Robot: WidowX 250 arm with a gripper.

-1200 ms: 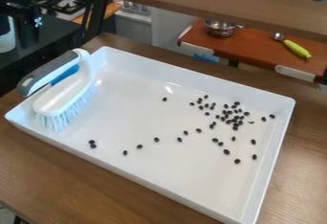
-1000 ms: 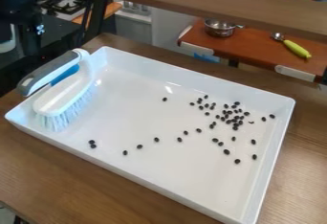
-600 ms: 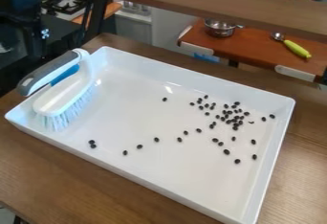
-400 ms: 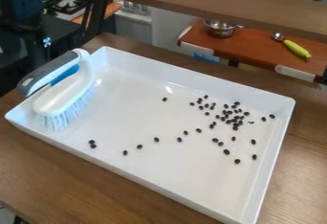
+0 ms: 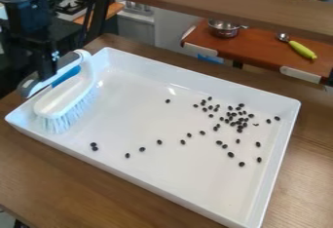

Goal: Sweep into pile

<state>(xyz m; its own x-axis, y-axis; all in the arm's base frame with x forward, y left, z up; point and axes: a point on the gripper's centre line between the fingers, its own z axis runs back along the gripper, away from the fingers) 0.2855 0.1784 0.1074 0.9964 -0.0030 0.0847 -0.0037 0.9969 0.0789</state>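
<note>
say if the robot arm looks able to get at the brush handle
Probably yes: the claw hangs right by the handle, which rises above the brush head, and nothing seems to block it.

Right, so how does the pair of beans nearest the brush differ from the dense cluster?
The pair is just two beans, while the cluster has many. The pair lies by the near long wall of the tray, at the brush end; the cluster sits toward the opposite end. Both are small, dark beans on the tray's white floor.
</note>
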